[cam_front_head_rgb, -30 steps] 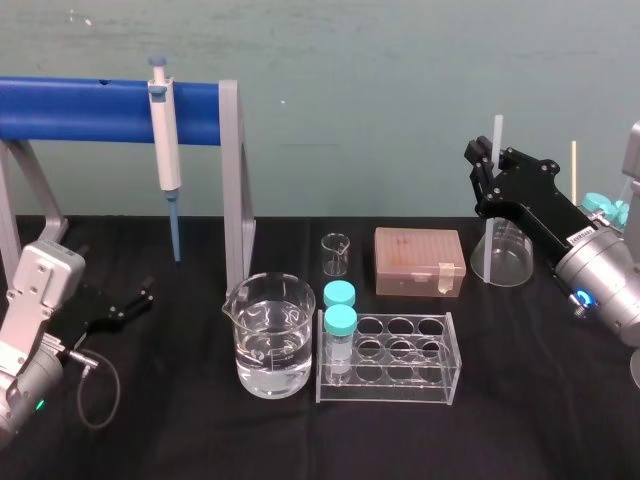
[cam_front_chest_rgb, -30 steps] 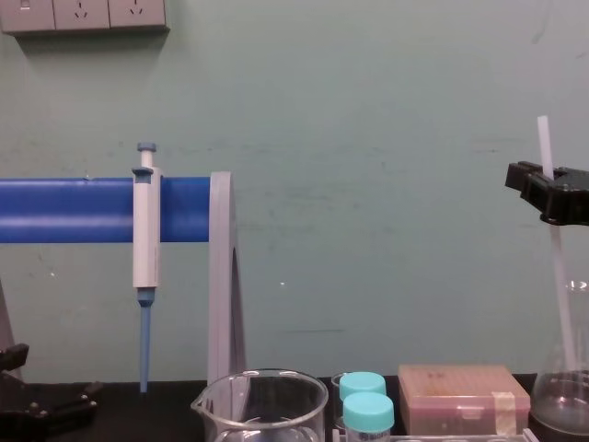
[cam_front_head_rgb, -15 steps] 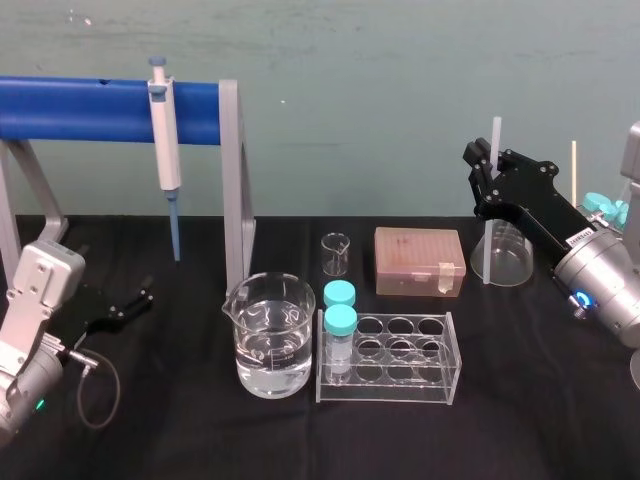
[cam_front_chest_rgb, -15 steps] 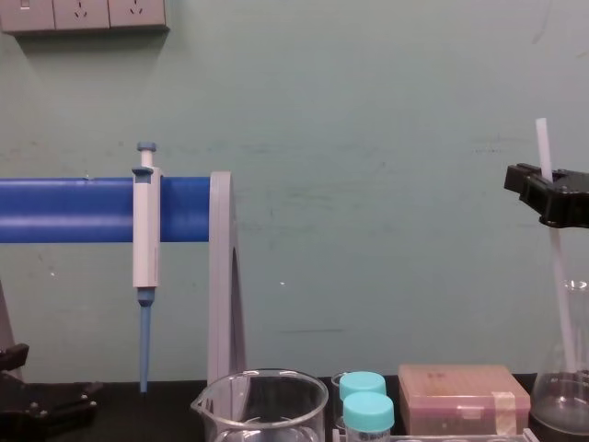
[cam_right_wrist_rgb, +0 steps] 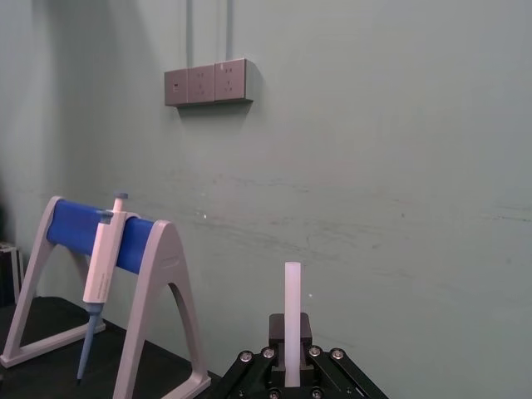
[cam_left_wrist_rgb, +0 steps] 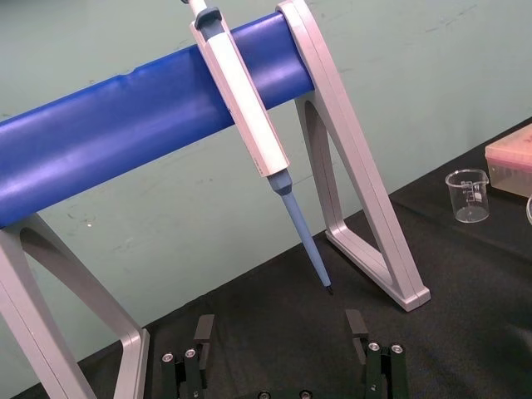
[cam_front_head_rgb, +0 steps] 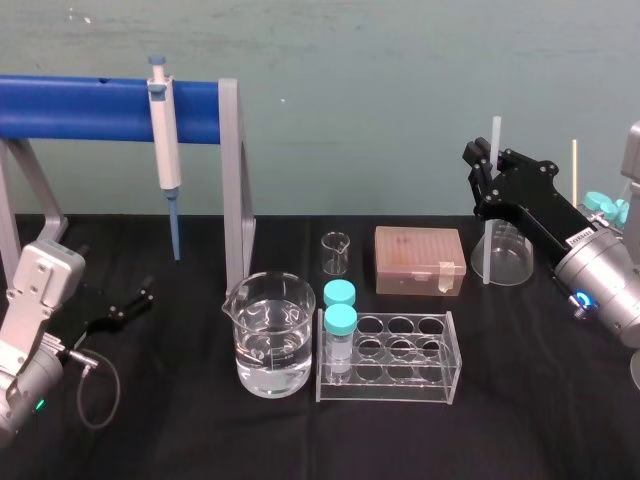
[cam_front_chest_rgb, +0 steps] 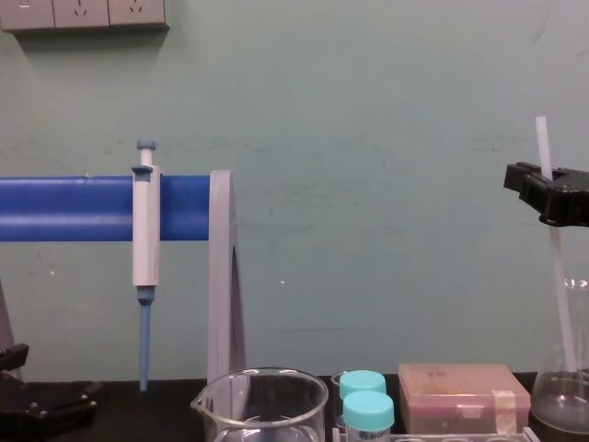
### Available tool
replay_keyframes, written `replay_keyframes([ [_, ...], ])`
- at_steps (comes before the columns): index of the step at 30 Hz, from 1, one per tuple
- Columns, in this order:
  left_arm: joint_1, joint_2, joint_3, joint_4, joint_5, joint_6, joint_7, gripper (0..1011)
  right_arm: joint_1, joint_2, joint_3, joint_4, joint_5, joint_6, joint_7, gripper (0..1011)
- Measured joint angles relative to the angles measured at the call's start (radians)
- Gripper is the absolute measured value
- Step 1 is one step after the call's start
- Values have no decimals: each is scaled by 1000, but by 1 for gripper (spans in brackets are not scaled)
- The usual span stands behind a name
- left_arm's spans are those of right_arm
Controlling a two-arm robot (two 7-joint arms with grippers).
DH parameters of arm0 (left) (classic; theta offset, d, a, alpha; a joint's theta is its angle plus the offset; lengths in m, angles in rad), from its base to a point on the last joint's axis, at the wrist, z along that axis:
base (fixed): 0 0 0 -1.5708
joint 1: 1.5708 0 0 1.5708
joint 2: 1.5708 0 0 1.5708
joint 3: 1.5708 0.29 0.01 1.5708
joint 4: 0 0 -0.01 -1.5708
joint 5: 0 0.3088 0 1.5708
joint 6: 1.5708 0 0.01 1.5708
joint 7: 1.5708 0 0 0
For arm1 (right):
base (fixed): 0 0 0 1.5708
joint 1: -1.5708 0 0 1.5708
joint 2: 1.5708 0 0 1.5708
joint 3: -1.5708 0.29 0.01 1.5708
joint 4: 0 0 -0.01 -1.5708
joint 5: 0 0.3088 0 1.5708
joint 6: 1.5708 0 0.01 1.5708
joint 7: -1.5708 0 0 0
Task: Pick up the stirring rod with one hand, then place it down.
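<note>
Stirring rod (cam_front_head_rgb: 489,235): nearly upright with a slight tilt, at the far right of the table (cam_front_head_rgb: 560,400). Its top stands clear above the fingers, and its lower length crosses a glass flask (cam_front_head_rgb: 512,262).
Rod's lower end: blurred by the glass; I cannot tell whether it sits inside the flask or touches anything.
Right gripper (cam_front_head_rgb: 487,166): clamped on the rod's upper part, well above the table.
Left gripper (cam_left_wrist_rgb: 280,332): fingers spread wide, holding nothing, low at the near left.
Flask, chest view: cut off at the right edge.

Pipette (cam_front_head_rgb: 164,140) hanging on stand (cam_front_head_rgb: 80,110) left, beaker (cam_front_head_rgb: 268,340) left of rack (cam_front_head_rgb: 400,388), box (cam_front_head_rgb: 420,260) behind rack
</note>
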Motion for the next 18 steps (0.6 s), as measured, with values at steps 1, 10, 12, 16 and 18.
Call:
replay_keyframes([
  [1, 0, 0, 0, 0, 0, 0, 0, 1000, 0, 0, 0, 0, 0, 0, 0, 66],
  [10, 0, 0, 0, 0, 0, 0, 0, 1000, 0, -1, -2, -1, -3, 1, -1, 66],
  [12, 0, 0, 0, 0, 0, 0, 0, 1000, 0, -1, -3, -1, -3, 1, -1, 66],
  [16, 0, 0, 0, 0, 0, 0, 0, 1000, 1, -1, -4, 1, -1, 3, 1, 66],
  [18, 0, 0, 0, 0, 0, 0, 0, 1000, 2, 1, -7, 3, 10, 9, 13, 66],
])
